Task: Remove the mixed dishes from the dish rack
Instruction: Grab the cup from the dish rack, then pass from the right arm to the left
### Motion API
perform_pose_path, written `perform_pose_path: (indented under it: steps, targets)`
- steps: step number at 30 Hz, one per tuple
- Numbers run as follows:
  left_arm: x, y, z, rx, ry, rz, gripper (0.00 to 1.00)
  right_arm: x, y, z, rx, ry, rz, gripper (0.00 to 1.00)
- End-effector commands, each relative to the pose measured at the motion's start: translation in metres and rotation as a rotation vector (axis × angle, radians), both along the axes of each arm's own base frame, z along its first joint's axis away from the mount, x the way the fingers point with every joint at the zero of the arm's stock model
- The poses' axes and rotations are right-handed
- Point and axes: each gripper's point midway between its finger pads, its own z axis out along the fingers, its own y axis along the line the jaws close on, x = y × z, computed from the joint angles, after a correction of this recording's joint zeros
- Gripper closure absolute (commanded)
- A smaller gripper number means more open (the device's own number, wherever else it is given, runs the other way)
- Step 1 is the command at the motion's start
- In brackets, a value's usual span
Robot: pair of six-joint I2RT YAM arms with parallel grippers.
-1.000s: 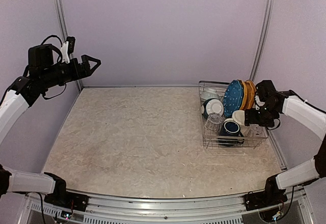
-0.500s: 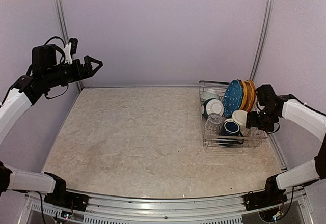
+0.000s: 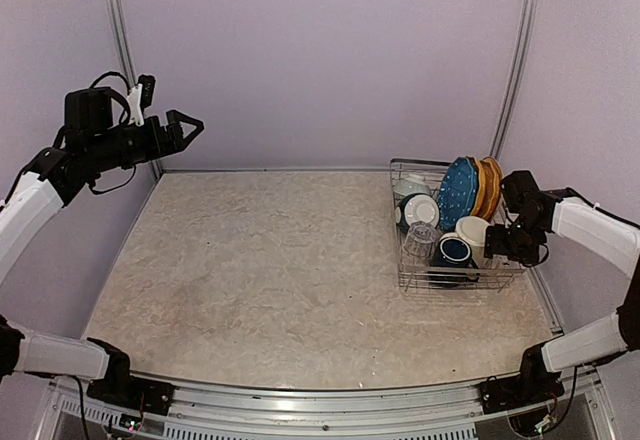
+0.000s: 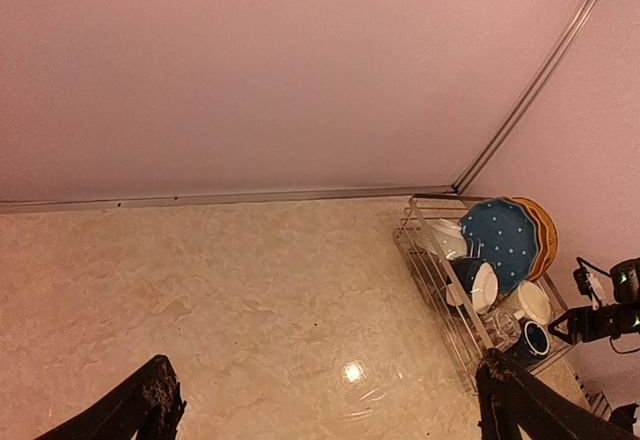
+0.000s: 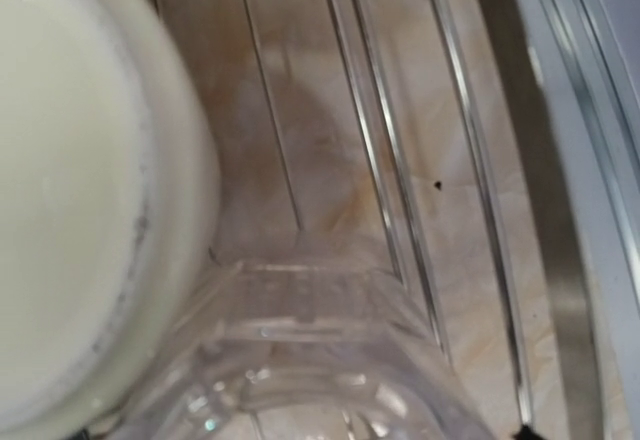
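The bench (image 3: pixel 270 270) carries the dish rack (image 3: pixel 455 288) at its far right corner, close to the right wall. All the dishes I can see sit inside the rack. The blue plate (image 3: pixel 458 190) and the orange-yellow plate (image 3: pixel 488 185) stand on edge at its far end. The teal bowl (image 3: pixel 418 210) is on its side just left of them. The clear tumbler (image 3: pixel 419 243), the dark blue mug (image 3: pixel 453 252) and the cream mug (image 3: pixel 472 232) line the near end.

The left gripper (image 3: pixel 190 132) hangs high over the far left corner, jaws spread wide and empty.

The right gripper (image 3: pixel 503 243) is low at the right side of the rack, against or just beside the cream mug. Its wrist view shows the mug rim (image 5: pixel 70 190) and a clear item. It still stands wide and does not grip anything yet.

Step in hand, as I judge it: the first pick, the clear glass beside the cream mug. Next move: close the grip, then lift straight up over the rack wires before carrying left.
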Motion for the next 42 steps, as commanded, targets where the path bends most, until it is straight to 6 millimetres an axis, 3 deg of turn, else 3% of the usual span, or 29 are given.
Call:
perform_pose_path:
  steps: [1,5,9,25,32,35,40,41,42]
  targets:
    - [-0.001,-0.007,0.007,-0.017,0.009,-0.030,0.01,0.001,-0.007,-0.015,-0.033,0.040,-0.023,0.20]
    - [0.002,-0.004,0.004,-0.002,0.013,-0.010,0.01,0.005,-0.003,-0.020,-0.012,0.046,-0.009,0.27]
    - [0.002,-0.005,0.004,-0.004,0.015,-0.015,0.01,0.005,-0.003,-0.006,-0.011,-0.001,-0.002,0.33]
    - [0.007,-0.018,-0.009,0.000,0.067,-0.051,0.01,0.011,0.006,0.111,0.037,-0.355,0.082,0.80]
    - [0.007,-0.029,-0.013,-0.023,0.100,-0.102,0.01,0.010,0.028,0.154,0.152,-0.487,0.158,1.00]
    - [0.006,-0.036,-0.015,-0.044,0.122,-0.136,0.01,0.008,0.053,0.173,0.278,-0.559,0.252,1.00]
    - [-0.006,-0.065,-0.014,-0.152,0.170,-0.315,0.01,0.001,0.139,0.217,0.790,-0.804,0.550,1.00]
    - [-0.010,-0.071,-0.012,-0.182,0.176,-0.363,0.01,-0.004,0.156,0.242,0.884,-0.909,0.633,1.00]
    - [-0.014,-0.078,-0.011,-0.212,0.189,-0.415,0.01,-0.007,0.167,0.249,0.946,-0.939,0.669,1.00]
